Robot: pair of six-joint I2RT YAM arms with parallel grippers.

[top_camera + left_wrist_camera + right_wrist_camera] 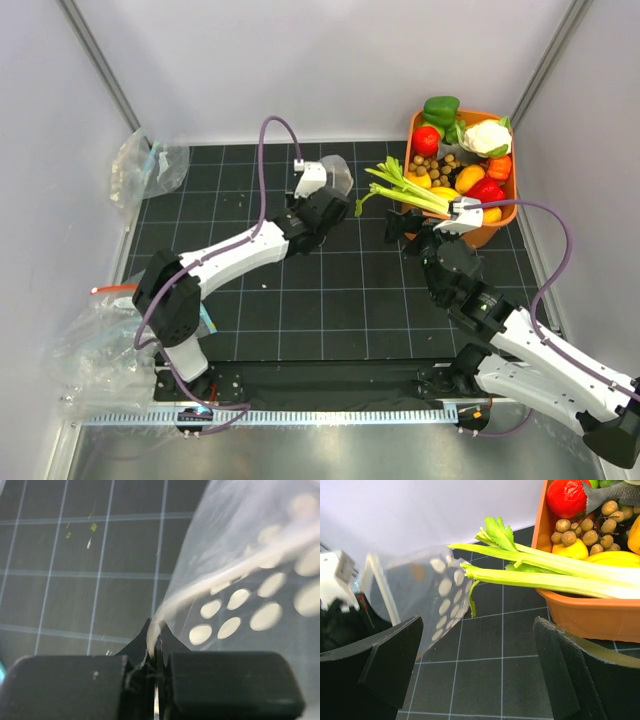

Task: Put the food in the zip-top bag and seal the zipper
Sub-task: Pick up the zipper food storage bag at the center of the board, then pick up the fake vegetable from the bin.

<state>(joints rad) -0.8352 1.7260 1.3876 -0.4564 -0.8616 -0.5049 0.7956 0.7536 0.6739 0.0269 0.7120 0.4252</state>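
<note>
The zip-top bag (337, 178), clear with white dots, stands lifted at the mat's middle back. My left gripper (328, 197) is shut on its edge. In the left wrist view the zipper (200, 592) runs as a pale strip down into the closed left gripper (154, 639), with the dotted bag (260, 615) to its right. The celery (405, 190) lies over the rim of the orange tub (511, 200), leaves pointing at the bag. Two red toy vegetables (427, 140) (487, 189) lie in the tub. My right gripper (410, 232) is open just below the celery (545, 577). Between the bag (420, 595) and the tub (590, 617), the right gripper (477, 623) holds nothing.
The tub also holds a green pepper (440, 108), a cauliflower (487, 135), yellow and orange toy produce and small brown balls (580, 527). A clear bag (145, 165) lies at the back left corner. Another clear bag (100, 340) lies at the front left. Grey walls close three sides.
</note>
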